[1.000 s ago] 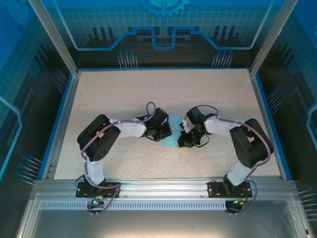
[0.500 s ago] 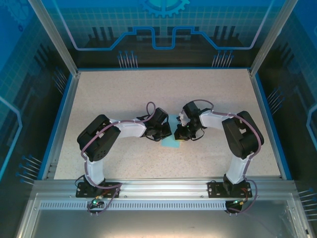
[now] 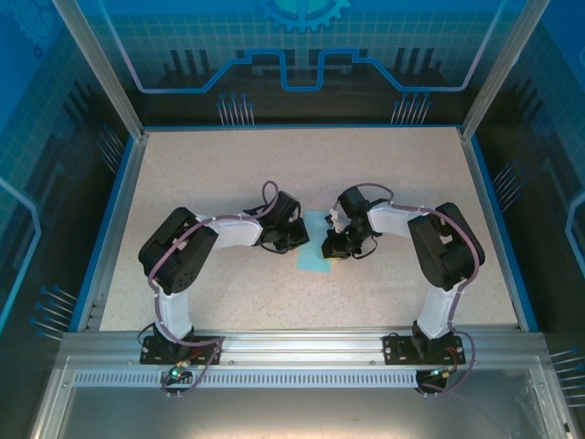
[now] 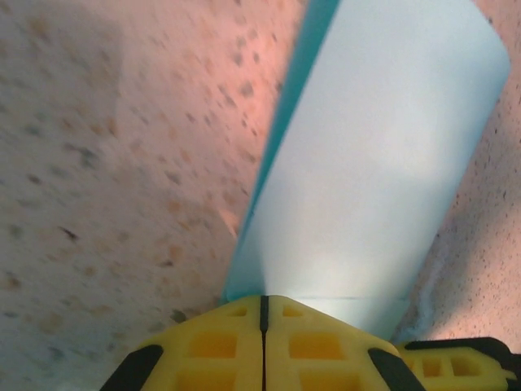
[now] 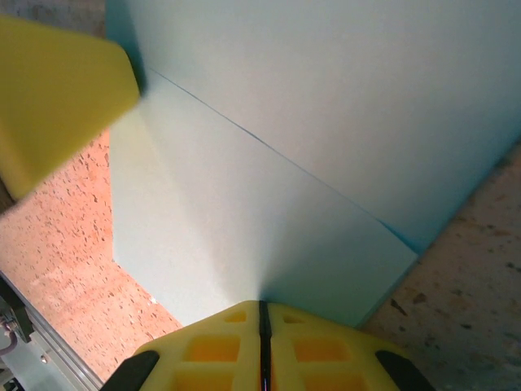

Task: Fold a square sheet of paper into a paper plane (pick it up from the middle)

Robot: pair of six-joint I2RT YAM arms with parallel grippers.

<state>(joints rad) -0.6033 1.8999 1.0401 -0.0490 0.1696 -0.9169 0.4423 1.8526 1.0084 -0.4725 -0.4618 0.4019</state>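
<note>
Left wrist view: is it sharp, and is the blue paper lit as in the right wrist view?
Left wrist view: the table speckles are smeared and pink-tinted, the sheet of paper looks washed out, with a dark teal shadow along its left edge. Right wrist view: the sheet is unevenly lit and its crease is crisp.

- A robotics lab test cell: aluminium frame posts (image 3: 96,69) rise at the far left and far right corners.
- Blue wall panels (image 3: 302,46), printed with circuit lines and a gear, enclose it.
- A left arm (image 3: 224,236) and a right arm (image 3: 402,224) are bolted to a metal rail (image 3: 302,347) at the near edge of the speckled table (image 3: 302,165).
</note>
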